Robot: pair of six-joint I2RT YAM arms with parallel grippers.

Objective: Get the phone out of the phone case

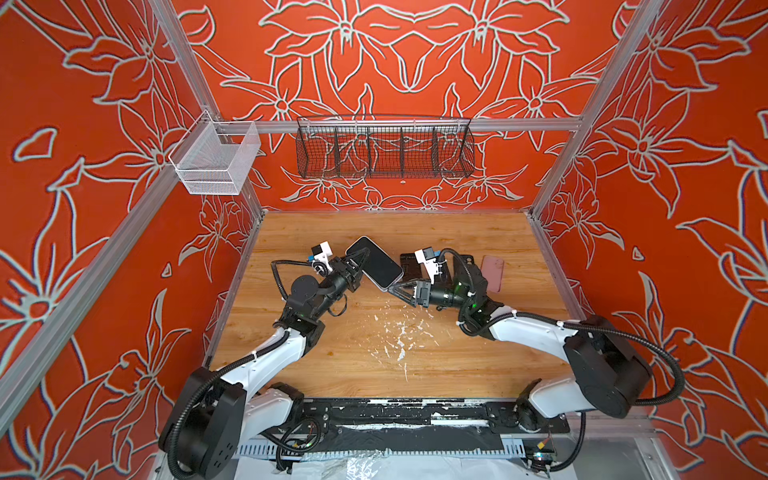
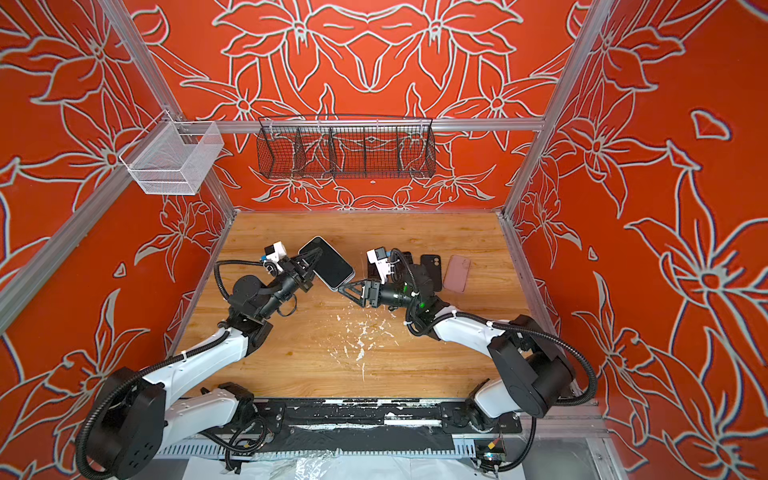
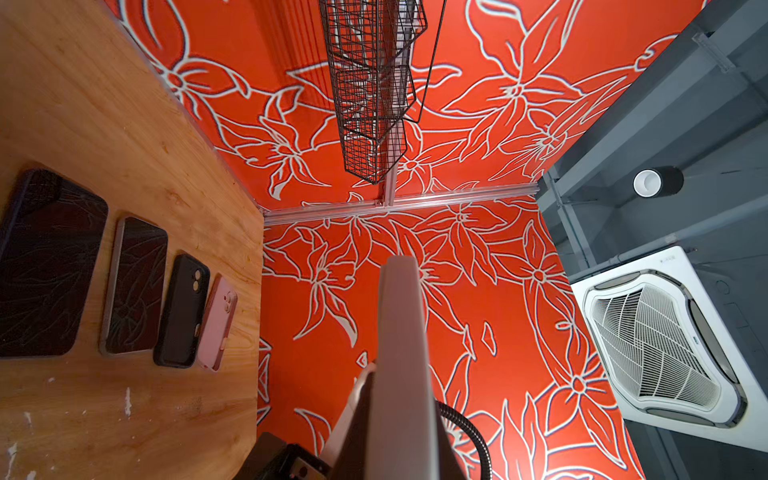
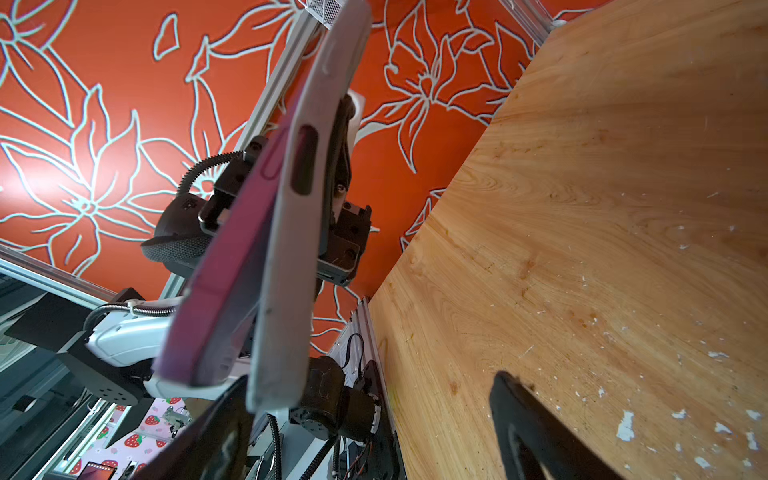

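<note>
In both top views my left gripper is shut on the phone, holding it above the table with its dark screen facing up and the pale phone case round it. The case's grey edge runs straight out from the jaws in the left wrist view. The right wrist view shows the purple phone peeled away from the grey-white phone case at the near end. My right gripper is open, its jaws wide apart, with that loose case corner beside one finger. In a top view it sits at the phone's lower corner.
Two dark phones, a black case and a pink case lie in a row on the wooden table, behind my right arm. A black wire basket and a white mesh basket hang on rails. White flecks dot the table.
</note>
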